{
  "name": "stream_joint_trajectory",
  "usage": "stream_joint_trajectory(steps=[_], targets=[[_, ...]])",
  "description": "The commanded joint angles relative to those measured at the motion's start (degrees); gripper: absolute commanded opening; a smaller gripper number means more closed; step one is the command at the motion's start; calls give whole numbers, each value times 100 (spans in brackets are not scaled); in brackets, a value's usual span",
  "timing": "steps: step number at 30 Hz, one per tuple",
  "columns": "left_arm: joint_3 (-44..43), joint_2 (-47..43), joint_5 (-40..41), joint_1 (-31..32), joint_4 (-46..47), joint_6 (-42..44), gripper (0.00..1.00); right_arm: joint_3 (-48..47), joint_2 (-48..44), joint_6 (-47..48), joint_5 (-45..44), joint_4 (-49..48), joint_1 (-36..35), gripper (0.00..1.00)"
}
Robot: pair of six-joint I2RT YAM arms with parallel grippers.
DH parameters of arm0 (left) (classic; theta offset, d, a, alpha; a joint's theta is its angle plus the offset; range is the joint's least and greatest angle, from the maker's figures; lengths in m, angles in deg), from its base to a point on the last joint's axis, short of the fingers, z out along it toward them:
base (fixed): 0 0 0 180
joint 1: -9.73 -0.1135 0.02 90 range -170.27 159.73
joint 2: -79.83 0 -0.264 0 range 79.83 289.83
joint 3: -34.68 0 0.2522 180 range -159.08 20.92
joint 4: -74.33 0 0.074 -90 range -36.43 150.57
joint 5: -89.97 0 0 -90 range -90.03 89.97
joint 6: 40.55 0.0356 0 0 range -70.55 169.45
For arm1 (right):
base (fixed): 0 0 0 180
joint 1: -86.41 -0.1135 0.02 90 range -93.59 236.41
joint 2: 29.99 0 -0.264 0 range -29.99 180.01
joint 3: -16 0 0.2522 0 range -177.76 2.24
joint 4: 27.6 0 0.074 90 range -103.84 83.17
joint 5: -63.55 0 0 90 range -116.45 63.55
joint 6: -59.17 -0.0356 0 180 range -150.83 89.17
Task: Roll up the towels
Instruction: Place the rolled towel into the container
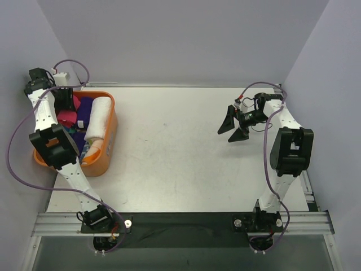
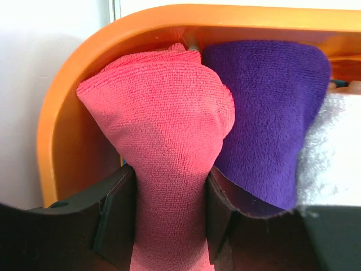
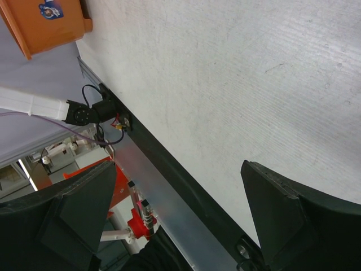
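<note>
**A:** We've got the left end effector (image 2: 169, 226) down inside the orange plastic basket (image 2: 62, 130), both fingers pinching the hot pink cloth towel (image 2: 163, 141). That towel sits in the basket's curved far corner, tight against the wall.

**B:** Yep, we see the same. The dark purple cloth towel (image 2: 265, 113) presses against it on the other side, and the white rolled cloth towel (image 1: 98, 121) lies right beside the purple one, so it's a cramped spot. The basket hugs the left edge of the white tabletop (image 1: 180, 158), close to the grey side wall (image 1: 17, 68).

**A:** And the right end effector (image 1: 233, 127)? We read its fingers as spread wide with nothing between them, hanging over the right side near the opposite wall.

**B:** Agreed. Between it and the basket runs a wide stretch of bare tabletop.
</note>
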Motion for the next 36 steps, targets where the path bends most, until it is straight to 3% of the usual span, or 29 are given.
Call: stream_joint_trajectory(steps=[1, 23, 29, 36], targets=[[-298, 162, 291, 5, 452, 159, 0, 21, -49, -25, 214, 312, 53, 100], [-8, 822, -87, 67, 470, 730, 1, 170, -92, 19, 240, 330, 62, 100], [-79, 646, -219, 75, 408, 730, 28, 188, -101, 19, 249, 339, 62, 100], [-254, 453, -193, 119, 154, 695, 40, 162, -119, 19, 328, 339, 62, 100]])
